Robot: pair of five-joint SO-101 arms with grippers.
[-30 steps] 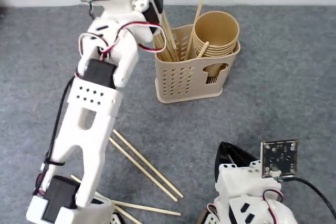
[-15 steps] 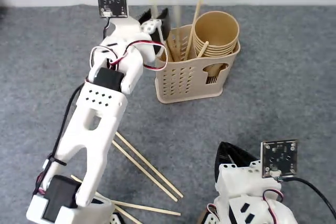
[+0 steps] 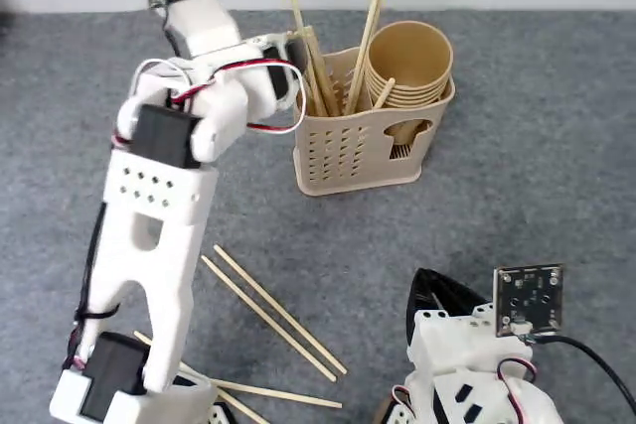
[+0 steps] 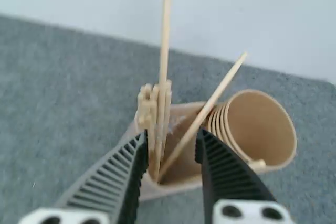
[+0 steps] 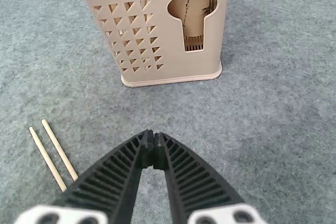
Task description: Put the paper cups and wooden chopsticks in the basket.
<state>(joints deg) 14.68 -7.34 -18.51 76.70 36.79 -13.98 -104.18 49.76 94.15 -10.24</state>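
The beige basket [image 3: 348, 161] stands at the back of the table with a stack of paper cups [image 3: 409, 59] in its right half and several wooden chopsticks [image 3: 320, 71] leaning in its left half. My left gripper [image 3: 294, 51] hovers open at the basket's upper left corner. In the left wrist view the left gripper [image 4: 169, 139] frames the standing chopsticks [image 4: 164, 51] without touching them, with the cups [image 4: 260, 129] beside. My right gripper [image 5: 153, 142] is shut and holds nothing, low over the carpet in front of the basket [image 5: 157, 35].
Two chopsticks [image 3: 273, 310] lie side by side on the grey carpet in front of the basket, also seen as a pair [image 5: 52, 153] in the right wrist view. More chopsticks [image 3: 258, 389] lie near the left arm's base. The right arm [image 3: 467, 364] sits at the front edge.
The left gripper let go of its chopsticks, which dropped into the basket and now stand there. The left arm came down a little. The right arm kept still.
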